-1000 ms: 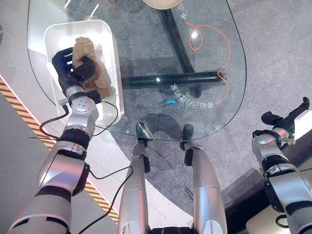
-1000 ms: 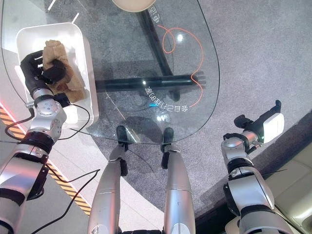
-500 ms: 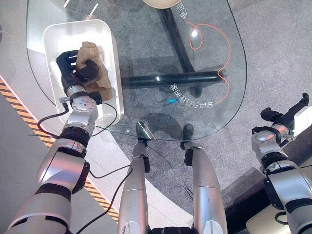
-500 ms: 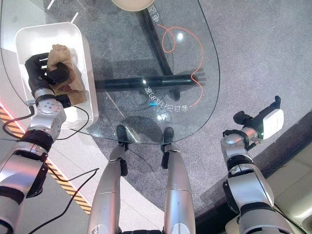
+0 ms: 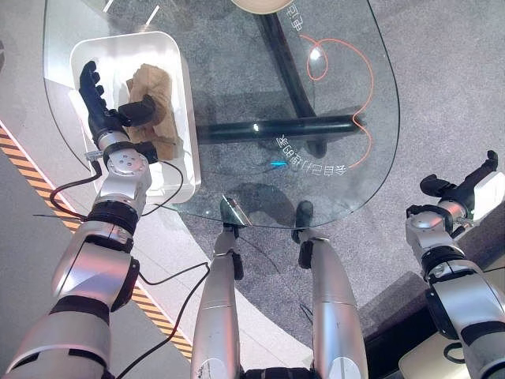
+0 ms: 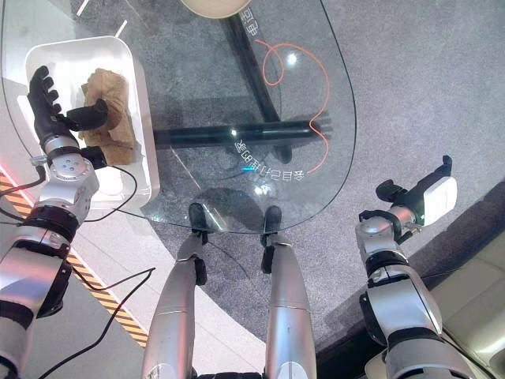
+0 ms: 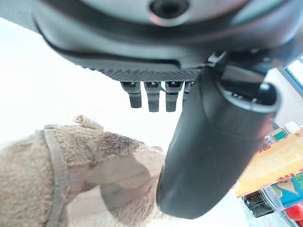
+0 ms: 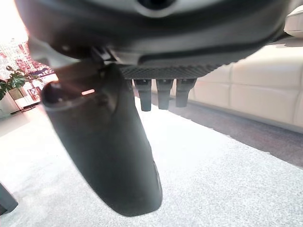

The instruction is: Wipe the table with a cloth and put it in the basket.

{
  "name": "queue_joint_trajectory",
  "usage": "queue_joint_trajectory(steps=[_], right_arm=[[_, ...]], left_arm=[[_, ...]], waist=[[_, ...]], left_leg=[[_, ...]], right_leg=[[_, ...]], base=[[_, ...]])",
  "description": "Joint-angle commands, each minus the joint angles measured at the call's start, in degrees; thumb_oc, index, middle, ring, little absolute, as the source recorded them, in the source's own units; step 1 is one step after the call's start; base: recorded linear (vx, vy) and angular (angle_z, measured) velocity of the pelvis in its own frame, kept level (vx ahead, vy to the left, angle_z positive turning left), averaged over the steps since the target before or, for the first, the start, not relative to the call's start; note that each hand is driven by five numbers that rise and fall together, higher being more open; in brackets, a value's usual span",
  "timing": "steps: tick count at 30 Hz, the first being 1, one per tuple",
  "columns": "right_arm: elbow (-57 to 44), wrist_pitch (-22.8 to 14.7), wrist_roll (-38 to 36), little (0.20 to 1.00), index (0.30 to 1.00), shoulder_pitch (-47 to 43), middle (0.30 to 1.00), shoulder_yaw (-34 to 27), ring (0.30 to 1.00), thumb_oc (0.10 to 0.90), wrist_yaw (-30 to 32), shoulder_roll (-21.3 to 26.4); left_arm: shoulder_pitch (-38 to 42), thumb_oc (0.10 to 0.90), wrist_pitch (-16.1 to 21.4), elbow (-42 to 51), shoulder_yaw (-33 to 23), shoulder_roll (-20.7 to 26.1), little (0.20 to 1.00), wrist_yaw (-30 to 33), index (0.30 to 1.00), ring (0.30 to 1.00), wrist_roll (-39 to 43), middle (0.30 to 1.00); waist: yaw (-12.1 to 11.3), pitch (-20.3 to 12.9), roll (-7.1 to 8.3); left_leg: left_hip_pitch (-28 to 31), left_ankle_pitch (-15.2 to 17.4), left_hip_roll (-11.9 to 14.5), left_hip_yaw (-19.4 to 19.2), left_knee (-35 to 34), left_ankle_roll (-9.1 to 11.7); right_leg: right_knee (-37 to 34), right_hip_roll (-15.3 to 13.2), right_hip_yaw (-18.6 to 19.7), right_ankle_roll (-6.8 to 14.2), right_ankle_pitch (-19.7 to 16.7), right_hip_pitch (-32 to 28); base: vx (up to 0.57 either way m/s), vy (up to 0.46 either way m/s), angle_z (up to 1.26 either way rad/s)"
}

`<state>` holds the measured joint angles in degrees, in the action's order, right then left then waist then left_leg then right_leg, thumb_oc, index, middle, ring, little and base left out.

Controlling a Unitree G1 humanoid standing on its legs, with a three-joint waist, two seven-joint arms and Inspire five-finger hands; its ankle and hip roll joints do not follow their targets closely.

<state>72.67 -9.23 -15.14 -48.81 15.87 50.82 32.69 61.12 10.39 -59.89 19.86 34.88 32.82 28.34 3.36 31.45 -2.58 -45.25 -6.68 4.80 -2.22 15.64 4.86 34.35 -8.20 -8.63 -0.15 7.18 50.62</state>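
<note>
A crumpled tan cloth (image 5: 156,93) lies inside the white basket (image 5: 178,68) at the left end of the glass table (image 5: 237,79). My left hand (image 5: 101,106) is over the basket with its fingers straight and spread, its thumb (image 7: 208,156) resting beside the cloth (image 7: 61,170), holding nothing. My right hand (image 6: 418,201) hangs off the table's right side, at about table height, fingers straight and empty.
An orange line (image 5: 359,79) loops across the glass on the right. A round beige object (image 5: 264,5) sits at the table's far edge. A yellow-black striped line (image 5: 31,178) runs along the floor on the left. A pale sofa (image 8: 255,85) stands beyond the right hand.
My left hand has opened and let go of the cloth, which now lies loose in the basket. The fingers have lifted and spread toward the basket's left wall. The right arm has barely moved.
</note>
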Motion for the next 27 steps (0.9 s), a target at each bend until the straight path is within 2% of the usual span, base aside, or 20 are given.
queue_joint_trajectory(steps=[1,5,9,10,12,19,22,27], right_arm=[[1.27,-0.78,0.49,0.9,0.9,0.99,0.9,0.44,0.9,0.8,1.98,3.48],[0.94,-0.95,0.64,0.9,0.9,1.46,0.9,0.3,0.9,0.8,1.84,3.47],[1.05,-1.0,0.97,0.9,0.9,2.17,0.9,-0.01,0.9,0.8,1.01,2.73],[0.92,-1.06,1.09,0.9,0.9,2.99,0.9,-0.2,0.9,0.8,0.56,2.02],[0.35,-0.68,2.25,0.9,0.9,4.64,0.9,-0.36,0.9,0.8,-0.26,1.01],[-0.04,0.13,3.31,0.9,0.9,10.05,0.9,-0.57,0.9,0.8,-3.1,-1.2],[-0.46,0.99,3.2,0.9,0.9,14.63,0.9,-1.27,0.9,0.8,-5.72,-1.8],[-1.87,0.21,4.74,0.9,0.9,23.48,0.9,-2.58,0.9,0.8,-8.96,-3.06]], left_arm=[[4.04,0.8,4.26,0.2,-2.18,4.33,0.9,1.93,0.9,0.9,-1.53,0.9],[3.49,0.8,5.42,0.81,-2.51,4.61,0.9,2.12,0.9,0.9,-0.26,0.9],[2.6,0.8,8.14,1.87,-3.44,4.75,0.9,2.75,0.9,0.9,0.53,0.9],[1.71,0.8,10.16,2.91,-4.21,4.72,0.9,2.92,0.9,0.9,1.06,0.9],[-0.69,0.8,11.64,4.76,-5.63,4.62,0.9,2.47,0.9,0.9,1.19,0.9],[-7.35,0.8,12.44,8.16,-8.79,5.69,0.9,-0.49,0.9,0.9,2.07,0.9],[-10.89,0.8,11.47,10.06,-9.18,6.95,0.9,-3.43,0.9,0.9,1.96,0.9],[-20.11,0.8,10.76,12.28,-12.68,7.0,0.9,-8.17,0.9,0.9,2.03,0.9]], waist=[[0.45,-1.66,-1.2],[0.32,-1.66,-0.94],[0.2,-1.66,-0.62],[0.07,-1.66,-0.42],[-0.3,-1.66,-0.23],[-1.21,-1.89,0.17],[-1.57,-5.47,0.43],[-2.58,-11.39,0.63]], left_leg=[[1.45,8.86,-0.99,-2.18,7.2,-1.33],[2.13,8.5,-1.01,-2.02,6.39,-1.28],[3.51,8.14,-1.12,-1.67,5.1,-1.17],[4.52,7.83,-1.19,-1.53,4.2,-1.04],[6.8,7.19,-1.3,-1.52,2.26,-0.88],[17.9,4.64,-1.3,-1.99,-5.44,-0.23],[22.85,3.88,-1.42,-2.23,-9.91,0.09],[31.69,2.45,-1.78,-2.44,-16.97,0.43]], right_leg=[[-7.7,2.41,2.94,3.49,-3.37,-3.01],[-8.6,2.51,2.92,3.63,-3.69,-3.91],[-9.81,2.72,3.08,3.93,-4.29,-5.24],[-10.68,2.78,3.11,4.19,-4.66,-6.33],[-12.24,2.71,2.91,4.68,-5.12,-8.66],[-18.94,1.71,2.27,6.01,-6.86,-19.96],[-22.84,1.17,2.31,6.68,-7.71,-25.1],[-30.22,0.2,1.21,7.54,-9.4,-35.25]], base=[[0.0,0.0,0.0],[0.0,0.0,0.0],[-0.02,-0.04,0.0],[-0.03,-0.05,-0.01],[-0.03,-0.051,-0.02],[-0.02,-0.027,-0.03],[0.06,-0.041,0.02],[0.08,-0.037,0.02]])
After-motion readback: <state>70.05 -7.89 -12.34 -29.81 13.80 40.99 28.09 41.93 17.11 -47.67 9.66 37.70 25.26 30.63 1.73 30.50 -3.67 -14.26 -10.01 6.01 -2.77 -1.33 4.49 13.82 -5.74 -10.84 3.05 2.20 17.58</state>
